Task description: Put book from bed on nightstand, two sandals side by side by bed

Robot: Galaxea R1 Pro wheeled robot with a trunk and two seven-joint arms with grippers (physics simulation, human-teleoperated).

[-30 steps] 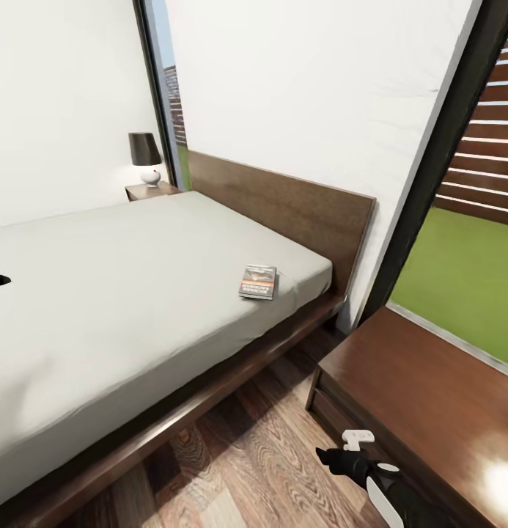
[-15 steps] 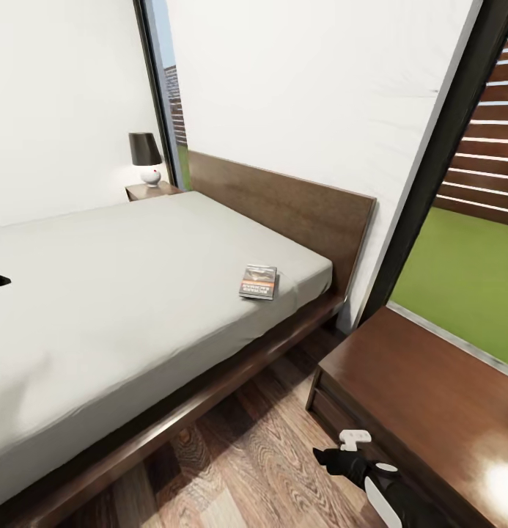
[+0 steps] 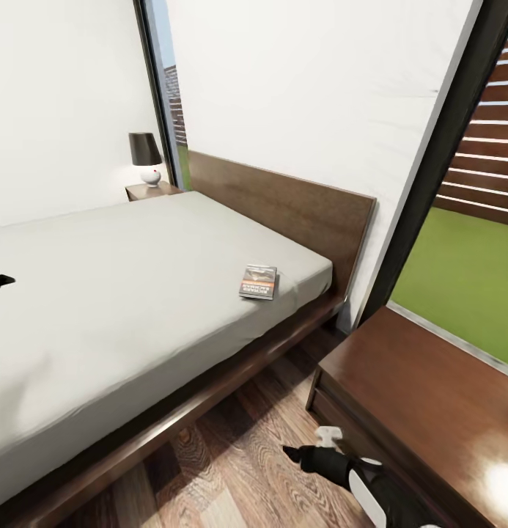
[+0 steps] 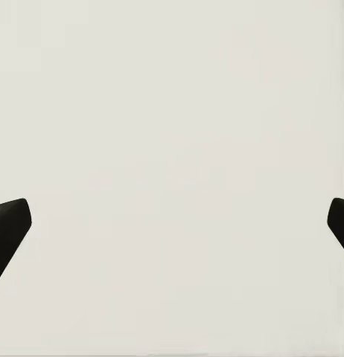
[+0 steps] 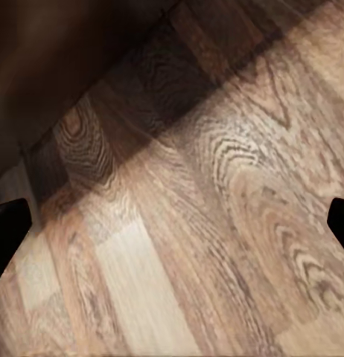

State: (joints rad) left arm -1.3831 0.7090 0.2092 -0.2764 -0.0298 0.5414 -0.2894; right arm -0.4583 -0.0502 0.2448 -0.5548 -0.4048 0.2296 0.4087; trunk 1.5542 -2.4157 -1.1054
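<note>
Right pincer [image 3: 301, 455]: hovered low over the wooden floor [image 3: 239, 469] between bed and cabinet, fingers spread wide in the wrist view, holding nothing. Left pincer [image 4: 172, 230]: fingers wide apart, empty, above the pale mattress.

Book [image 3: 258, 281]: lay flat on the bed [image 3: 114, 293], near the mattress corner by the headboard [image 3: 283, 205], well apart from both pincers.

Nightstand [image 3: 147, 191]: stood at the bed's far side, carrying a black-shaded lamp [image 3: 144, 157].

Dark wooden cabinet [image 3: 422, 396]: stood beside the right arm, under the window [image 3: 466, 271], across a floor strip from the bed frame.
</note>
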